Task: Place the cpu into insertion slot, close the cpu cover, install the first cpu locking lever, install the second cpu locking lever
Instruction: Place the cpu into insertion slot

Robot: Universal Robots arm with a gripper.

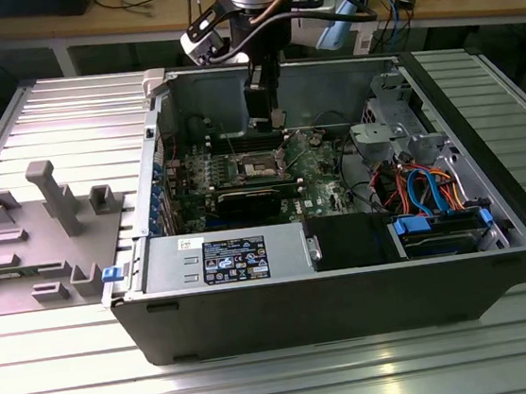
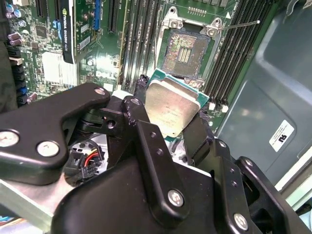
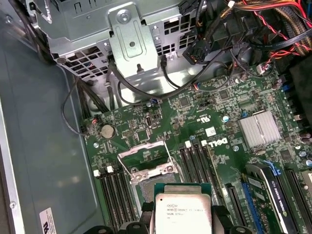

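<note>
Currently jaws clamped on opposite edges of cpu (image 2: 170, 109), holding it above exposed insertion slot (image 2: 185, 51) inside open computer case (image 1: 350, 292).

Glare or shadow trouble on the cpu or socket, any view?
Second wrist view: cpu, held in the gripper, shows a dull sheen, no washout; insertion slot evenly lit. First wrist view: heatsink glares near white. Exterior view: slot sits dim inside the case; glare streaks the table.
</note>
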